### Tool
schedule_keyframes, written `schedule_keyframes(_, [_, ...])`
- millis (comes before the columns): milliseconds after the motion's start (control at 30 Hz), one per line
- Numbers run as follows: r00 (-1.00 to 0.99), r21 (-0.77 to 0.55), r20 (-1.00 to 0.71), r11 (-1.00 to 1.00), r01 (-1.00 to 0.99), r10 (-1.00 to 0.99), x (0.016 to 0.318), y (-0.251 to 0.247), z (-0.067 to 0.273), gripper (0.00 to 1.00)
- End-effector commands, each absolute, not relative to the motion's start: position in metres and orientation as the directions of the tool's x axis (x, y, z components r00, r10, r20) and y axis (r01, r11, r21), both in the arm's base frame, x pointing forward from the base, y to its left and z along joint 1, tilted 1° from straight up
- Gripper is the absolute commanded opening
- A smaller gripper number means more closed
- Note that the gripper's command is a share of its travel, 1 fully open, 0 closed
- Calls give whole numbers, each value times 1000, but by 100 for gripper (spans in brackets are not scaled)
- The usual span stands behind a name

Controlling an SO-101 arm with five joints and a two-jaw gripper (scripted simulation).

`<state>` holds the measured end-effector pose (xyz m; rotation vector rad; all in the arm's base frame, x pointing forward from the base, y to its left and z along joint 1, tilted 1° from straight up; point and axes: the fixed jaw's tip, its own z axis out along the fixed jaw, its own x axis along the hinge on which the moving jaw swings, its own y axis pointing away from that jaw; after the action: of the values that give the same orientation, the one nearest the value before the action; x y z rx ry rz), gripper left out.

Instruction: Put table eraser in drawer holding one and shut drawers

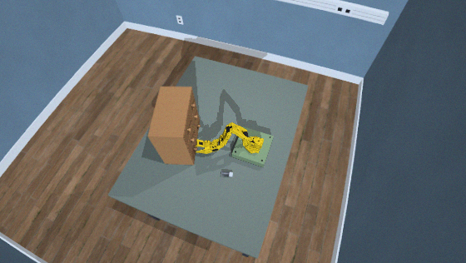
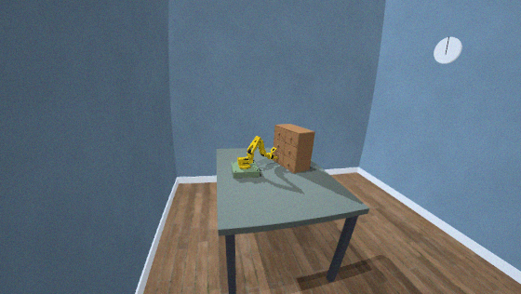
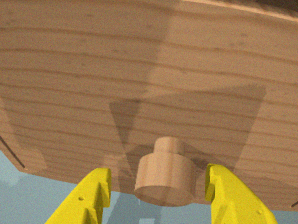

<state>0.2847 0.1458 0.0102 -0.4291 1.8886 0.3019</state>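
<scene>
The wooden chest of drawers [image 1: 172, 125] stands on the grey table, with every drawer front flush as far as I can tell. My gripper [image 1: 198, 145] is at the chest's front, low at its near end. In the wrist view the two yellow fingers straddle a round wooden drawer knob [image 3: 164, 172], with a small gap on each side, so the gripper is open around it. The eraser [image 1: 226, 173], a small dark and white block, lies on the table in front of the arm's base. The chest [image 2: 298, 147] and gripper [image 2: 275, 155] also show in the exterior view.
The arm's green base plate [image 1: 252, 149] sits to the right of the chest. Other knobs [image 1: 195, 121] line the chest's front face. The table edge runs close behind the chest on its left side.
</scene>
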Motion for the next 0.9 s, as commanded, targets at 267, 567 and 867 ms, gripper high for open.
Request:
schedule_keyframes(267, [-305, 10, -943, 905, -425, -133, 288, 145, 16, 11])
schedule_keyframes(567, [-305, 10, -943, 905, -425, -133, 288, 145, 16, 6])
schedule_keyframes(867, [-305, 10, -943, 905, -425, -133, 288, 145, 16, 0])
